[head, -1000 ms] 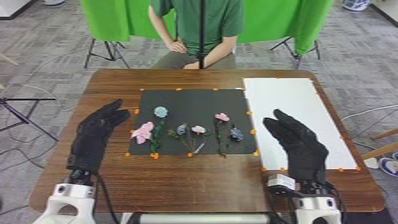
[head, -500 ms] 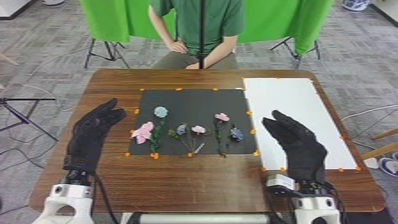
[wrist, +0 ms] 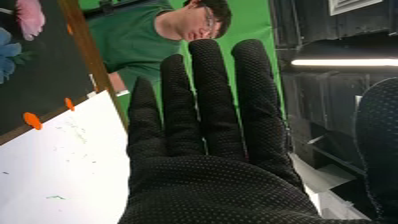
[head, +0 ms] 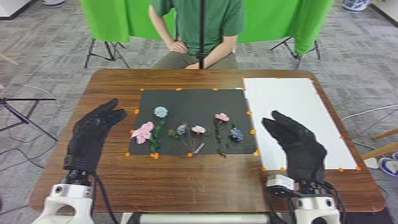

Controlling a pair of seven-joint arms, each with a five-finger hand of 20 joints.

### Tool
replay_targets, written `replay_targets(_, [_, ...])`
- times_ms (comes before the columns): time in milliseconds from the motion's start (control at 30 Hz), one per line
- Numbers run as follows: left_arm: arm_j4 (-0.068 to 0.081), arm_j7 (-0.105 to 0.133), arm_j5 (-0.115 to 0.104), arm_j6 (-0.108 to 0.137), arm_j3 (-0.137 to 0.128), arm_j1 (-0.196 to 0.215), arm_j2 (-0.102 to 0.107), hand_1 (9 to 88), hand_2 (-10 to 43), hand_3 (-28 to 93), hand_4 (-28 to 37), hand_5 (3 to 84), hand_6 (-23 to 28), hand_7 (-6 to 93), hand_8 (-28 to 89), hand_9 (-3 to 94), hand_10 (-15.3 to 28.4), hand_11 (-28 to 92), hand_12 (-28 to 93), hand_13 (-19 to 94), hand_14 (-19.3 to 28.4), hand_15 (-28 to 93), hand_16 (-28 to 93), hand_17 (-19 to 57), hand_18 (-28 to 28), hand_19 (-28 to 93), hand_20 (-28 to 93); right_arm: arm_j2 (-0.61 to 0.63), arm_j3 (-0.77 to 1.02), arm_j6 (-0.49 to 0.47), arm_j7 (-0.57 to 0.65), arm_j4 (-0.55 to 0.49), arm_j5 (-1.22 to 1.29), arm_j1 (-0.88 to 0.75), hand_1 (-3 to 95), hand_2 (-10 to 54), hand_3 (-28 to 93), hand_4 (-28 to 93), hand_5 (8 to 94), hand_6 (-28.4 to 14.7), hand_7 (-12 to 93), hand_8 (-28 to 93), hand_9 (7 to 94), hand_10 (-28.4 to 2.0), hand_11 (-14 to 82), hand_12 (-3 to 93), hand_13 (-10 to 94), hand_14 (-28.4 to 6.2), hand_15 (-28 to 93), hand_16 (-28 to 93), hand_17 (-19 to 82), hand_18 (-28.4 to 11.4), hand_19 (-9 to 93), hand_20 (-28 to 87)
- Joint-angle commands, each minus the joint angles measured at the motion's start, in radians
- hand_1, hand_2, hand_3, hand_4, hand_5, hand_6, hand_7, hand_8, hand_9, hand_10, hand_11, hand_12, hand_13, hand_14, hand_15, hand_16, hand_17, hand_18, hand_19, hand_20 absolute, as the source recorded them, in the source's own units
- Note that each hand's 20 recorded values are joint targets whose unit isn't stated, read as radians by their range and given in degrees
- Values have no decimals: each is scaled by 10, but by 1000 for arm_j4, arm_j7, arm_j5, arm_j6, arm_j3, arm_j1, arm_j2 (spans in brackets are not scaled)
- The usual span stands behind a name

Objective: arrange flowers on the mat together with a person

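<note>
On the wooden table (head: 200,185), ruffled flowers (head: 142,134) dot a black mat (head: 191,111) (left hand (head: 88,140), right hand (head: 300,150): uncurled, empty).

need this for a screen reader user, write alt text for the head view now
Artificial flowers in pink and blue lie on a black mat on a brown wooden table, beside a white sheet. The robot's black-gloved left hand and right hand flank the mat, touching no flowers.

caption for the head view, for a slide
Fabric flowers on a black mat between the robot's two gloved hands, a white sheet alongside.
</note>
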Motion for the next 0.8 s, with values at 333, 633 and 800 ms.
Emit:
replay_targets(333, [-2, -1, -2, 4, 3, 11, 0, 280, -95, 621, -191, 438, 26, 134, -59, 442, 127, 185, 162, 336, 167, 135, 53, 36, 123, 50, 159, -12, 2, -15, -3, -5, -9, -9, 74, 18, 820, -182, 587, 9, 128, -108, 598, -144, 78, 116, 404, -124, 134, 128, 242, -111, 11, 319])
replay_targets(633, [-2, -2, -4, 8, 3, 12, 1, 281, -95, 620, -192, 438, 26, 133, -59, 442, 127, 185, 162, 336, 168, 133, 53, 36, 123, 50, 159, -9, -1, -12, -3, -5, -8, -10, 76, 19, 818, -181, 589, 9, 129, -108, 600, -145, 78, 117, 404, -124, 134, 129, 243, -111, 11, 319])
replay_targets(800, [-1, -2, -2, 5, 4, 8, 2, 281, -95, 620, -193, 438, 25, 134, -59, 442, 127, 186, 162, 336, 167, 134, 54, 36, 123, 50, 159, -6, -3, -13, -2, -4, -9, -8, 75, 19, 819, -182, 590, 8, 128, -108, 599, -146, 77, 117, 404, -123, 133, 129, 243, -111, 10, 319])
